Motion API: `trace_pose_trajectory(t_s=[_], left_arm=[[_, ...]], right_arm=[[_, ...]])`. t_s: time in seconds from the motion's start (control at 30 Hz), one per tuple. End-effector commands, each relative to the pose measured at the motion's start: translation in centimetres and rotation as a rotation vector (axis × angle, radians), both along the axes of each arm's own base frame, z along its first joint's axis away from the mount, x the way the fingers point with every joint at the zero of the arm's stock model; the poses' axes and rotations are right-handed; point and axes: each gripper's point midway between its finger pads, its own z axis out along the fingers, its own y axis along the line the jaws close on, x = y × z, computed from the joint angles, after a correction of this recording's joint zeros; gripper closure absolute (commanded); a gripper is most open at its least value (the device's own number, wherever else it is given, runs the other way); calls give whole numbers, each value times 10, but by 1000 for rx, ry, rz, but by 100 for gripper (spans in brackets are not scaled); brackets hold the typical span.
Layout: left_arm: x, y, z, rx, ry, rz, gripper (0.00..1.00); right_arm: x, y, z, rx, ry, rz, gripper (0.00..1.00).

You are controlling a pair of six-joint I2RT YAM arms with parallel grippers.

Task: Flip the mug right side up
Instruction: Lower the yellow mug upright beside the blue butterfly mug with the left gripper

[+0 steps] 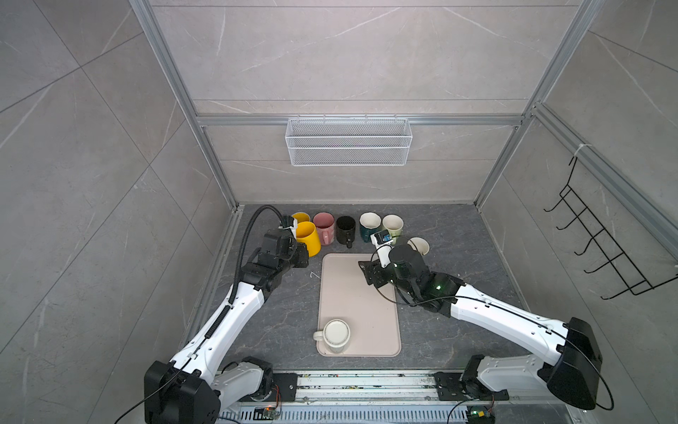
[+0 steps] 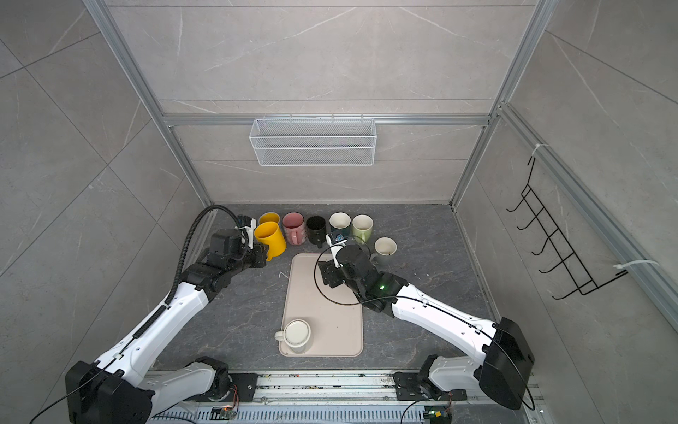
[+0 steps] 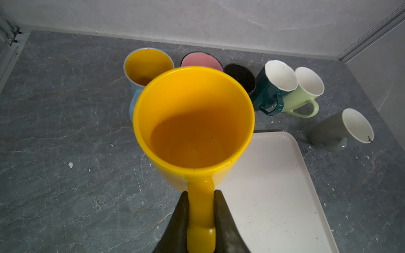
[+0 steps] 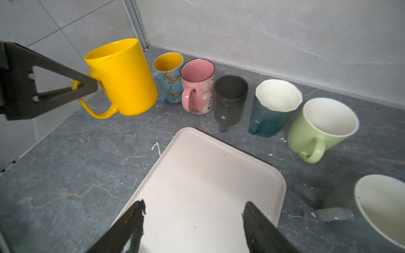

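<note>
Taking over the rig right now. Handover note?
Left claw: shut on the handle of the yellow mug. The mug is mouth up beside the back row of mugs, which all stand mouth up. I cannot tell if it touches the counter.
Right claw: open, empty, over the far end of the tray.
Done: yellow mug is right side up, not yet released.
Left: set it down and let go. The white mug at the tray's near end looks base up, so it is probably next.

Inverted mug [image 1: 335, 332] on near-left corner of tray [image 1: 356, 312]; mug row [image 1: 345, 227] behind.
</note>
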Motion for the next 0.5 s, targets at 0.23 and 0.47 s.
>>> trace_pose_trajectory(t_s=[0.23,0.47], left_arm=[[23,-1,4,34,-196,29,100],[32,-1,-17,165,-231,75,100]], right_arm=[[-6,0,-18,264,260,65,28],[1,-4,-18,331,307,68,28]])
